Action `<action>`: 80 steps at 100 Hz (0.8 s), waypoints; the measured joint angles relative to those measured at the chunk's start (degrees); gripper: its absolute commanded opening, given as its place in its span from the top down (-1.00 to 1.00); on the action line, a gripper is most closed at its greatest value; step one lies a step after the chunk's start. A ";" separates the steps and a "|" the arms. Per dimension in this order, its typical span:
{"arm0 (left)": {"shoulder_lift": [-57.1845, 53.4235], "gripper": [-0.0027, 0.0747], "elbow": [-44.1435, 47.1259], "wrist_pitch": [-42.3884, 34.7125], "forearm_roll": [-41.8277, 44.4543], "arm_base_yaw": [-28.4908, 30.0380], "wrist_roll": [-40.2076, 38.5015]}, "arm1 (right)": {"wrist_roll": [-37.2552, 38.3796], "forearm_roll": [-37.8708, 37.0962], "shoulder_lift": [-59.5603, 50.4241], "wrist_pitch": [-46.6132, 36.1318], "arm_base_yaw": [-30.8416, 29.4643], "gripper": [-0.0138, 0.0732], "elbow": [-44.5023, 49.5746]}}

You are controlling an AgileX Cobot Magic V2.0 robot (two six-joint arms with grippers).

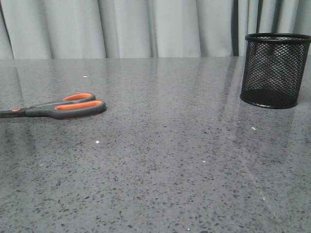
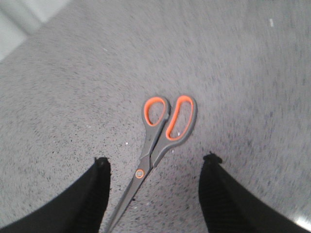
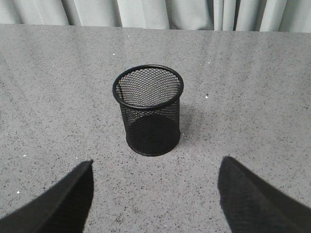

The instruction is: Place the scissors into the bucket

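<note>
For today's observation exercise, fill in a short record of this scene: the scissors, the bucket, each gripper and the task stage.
scissors: flat on the grey table, far left in the front view, blades closed
bucket: upright, far right, nothing seen inside
left gripper: open, above the scissors, fingers either side of the pivot, not touching
right gripper: open, facing the bucket, apart from it
task stage: scissors not yet grasped
</note>
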 measured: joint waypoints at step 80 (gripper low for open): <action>28.46 -0.07 -11.41 1.87 9.88 -5.26 14.66 | 0.00 -0.03 0.08 -0.61 5.51 -0.49 0.00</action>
